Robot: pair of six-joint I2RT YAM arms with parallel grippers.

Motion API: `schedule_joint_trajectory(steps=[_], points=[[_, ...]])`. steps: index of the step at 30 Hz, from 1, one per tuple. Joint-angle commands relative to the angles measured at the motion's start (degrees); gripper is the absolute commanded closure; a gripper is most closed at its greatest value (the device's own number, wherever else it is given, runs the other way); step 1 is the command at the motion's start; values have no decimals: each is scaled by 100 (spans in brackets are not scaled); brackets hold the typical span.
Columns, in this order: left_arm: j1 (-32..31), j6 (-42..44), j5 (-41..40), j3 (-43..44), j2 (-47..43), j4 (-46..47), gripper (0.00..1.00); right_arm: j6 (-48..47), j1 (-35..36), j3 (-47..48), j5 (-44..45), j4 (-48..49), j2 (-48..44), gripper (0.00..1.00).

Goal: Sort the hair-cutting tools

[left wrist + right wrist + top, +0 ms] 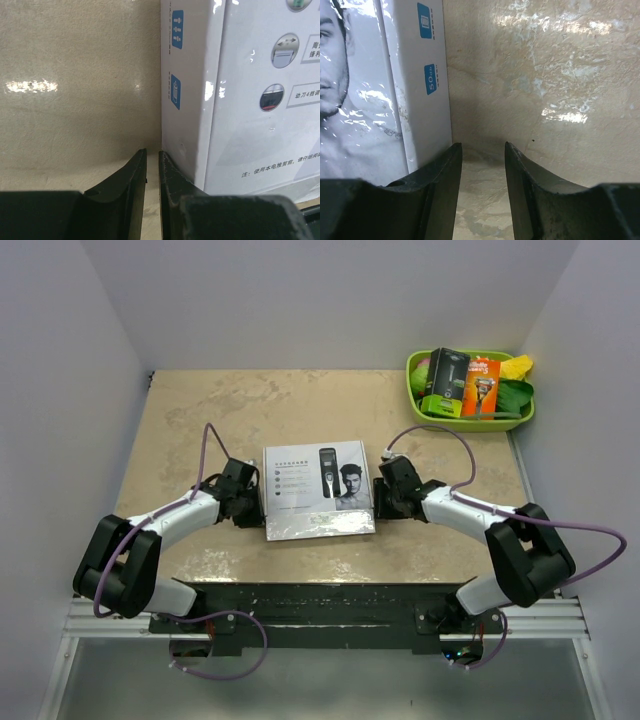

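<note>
A closed white flat box [318,490] with a printed lid showing a man and a clipper lies at the table's middle. The clipper, comb attachments, cord and small bits are hidden from view. My left gripper [256,504] rests on the table against the box's left side; in the left wrist view [152,152] its jaws are almost together and empty, beside the box wall [190,90]. My right gripper [381,498] sits at the box's right side; in the right wrist view [482,146] its jaws stand apart and empty, the left finger next to the box [420,100].
A green tray [470,423] at the back right corner holds an orange packaged razor [481,387], a black-and-green package [443,383] and yellow and green items. White walls close in the table on the left, back and right.
</note>
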Motion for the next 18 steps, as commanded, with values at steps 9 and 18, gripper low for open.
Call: schedule_joint_trajectory(steps=[9,18], points=[[-60,-75,263,-3,-130,240,80,296,147,59,-567,-44,-376,56],[-60,-57,307,-47,-165,275,80,481,147,-100,-778,219,-341,56]])
